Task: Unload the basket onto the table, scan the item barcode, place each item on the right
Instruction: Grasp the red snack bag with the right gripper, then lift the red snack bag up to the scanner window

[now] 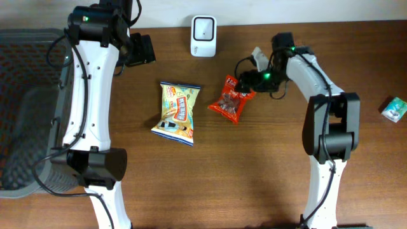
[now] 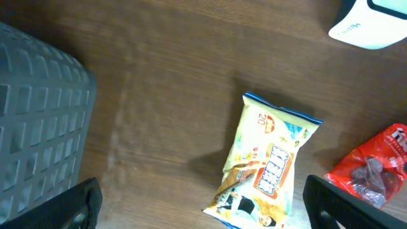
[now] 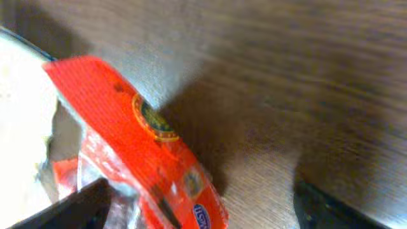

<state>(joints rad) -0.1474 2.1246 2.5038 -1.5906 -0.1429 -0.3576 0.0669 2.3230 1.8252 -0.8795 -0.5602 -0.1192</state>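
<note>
The red snack packet [image 1: 231, 99] lies on the desk [image 1: 267, 165] at 7 o'clock from the right end effector [image 1: 249, 79]. Its jaws are spread wide over the packet's corner and pinch nothing. The white scanner [image 1: 203, 27] stands at 11 o'clock from the packet, probably close enough for a short carry. A yellow snack bag [image 1: 177, 112] lies at 9 o'clock. Beyond it the left end effector [image 1: 144, 49] hovers open and empty, apparently kept clear.

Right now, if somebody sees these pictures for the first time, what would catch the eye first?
The bright red snack bag near the middle of the table, with the right gripper open close by its upper corner. Just left of it lies a yellow snack bag, and a white scanner stands at the far edge above them.
</note>
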